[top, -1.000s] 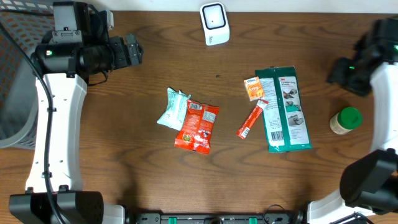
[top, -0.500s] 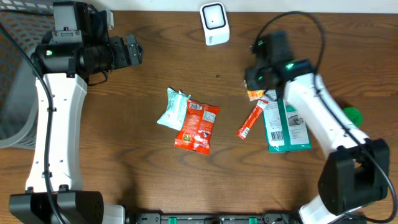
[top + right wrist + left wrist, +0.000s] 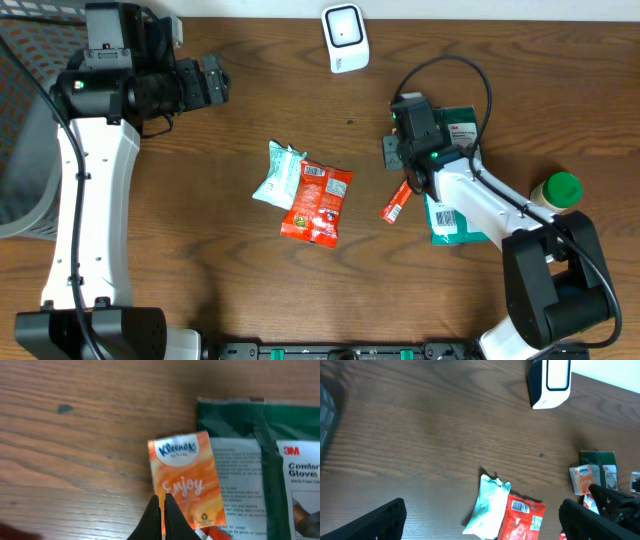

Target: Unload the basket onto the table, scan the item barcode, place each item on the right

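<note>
right arm: I'd swung it in from the table's right edge during the last second; the right gripper (image 3: 161, 510) ended over the Kleenex pack (image 3: 187, 482).
right fingers: went from part open to clenched, tips pressed together at the pack's lower edge. No wrapper was caught between them.
left gripper (image 3: 218, 80): spread wide, nothing in it, parked far left, unmoved.
meaning: I read it as the approach to a pick not yet tried; scan not begun. Scanner (image 3: 344, 37) sat well apart at the table's far edge.
item position: flat on the table, against the left edge of the green gloves pack (image 3: 260, 460), red stick sachet (image 3: 397, 203) just beside.
item look: orange soft film, "Enjoy" print facing up. No barcode showed on that face; probably underneath, so a flip looked necessary.
</note>
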Available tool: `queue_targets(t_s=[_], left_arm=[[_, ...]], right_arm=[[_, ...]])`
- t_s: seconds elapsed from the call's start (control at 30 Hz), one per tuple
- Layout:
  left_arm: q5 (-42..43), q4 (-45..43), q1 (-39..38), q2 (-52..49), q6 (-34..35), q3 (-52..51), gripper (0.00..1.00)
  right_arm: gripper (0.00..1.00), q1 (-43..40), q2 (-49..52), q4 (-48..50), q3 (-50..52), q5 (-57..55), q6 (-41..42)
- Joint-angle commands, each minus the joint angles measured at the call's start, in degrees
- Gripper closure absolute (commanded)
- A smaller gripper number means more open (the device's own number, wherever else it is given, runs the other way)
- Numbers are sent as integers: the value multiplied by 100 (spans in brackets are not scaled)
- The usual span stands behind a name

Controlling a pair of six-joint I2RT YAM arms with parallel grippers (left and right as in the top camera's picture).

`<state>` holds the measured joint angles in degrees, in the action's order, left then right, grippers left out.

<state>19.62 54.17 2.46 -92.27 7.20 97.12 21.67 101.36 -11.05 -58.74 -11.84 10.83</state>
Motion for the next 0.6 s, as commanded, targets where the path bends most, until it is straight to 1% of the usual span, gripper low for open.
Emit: queue_targets(t_s=[0.0,0.33,0.57], left_arm=[[50,22,2,-20,-55,61,3],[50,22,2,-20,-55,61,3],[50,22,2,-20,-55,61,2]], right_arm=[[99,2,2,262,271,-289,-20],[99,7,2,802,702,-313,-20],[99,13,28,968,787,-269,-20]])
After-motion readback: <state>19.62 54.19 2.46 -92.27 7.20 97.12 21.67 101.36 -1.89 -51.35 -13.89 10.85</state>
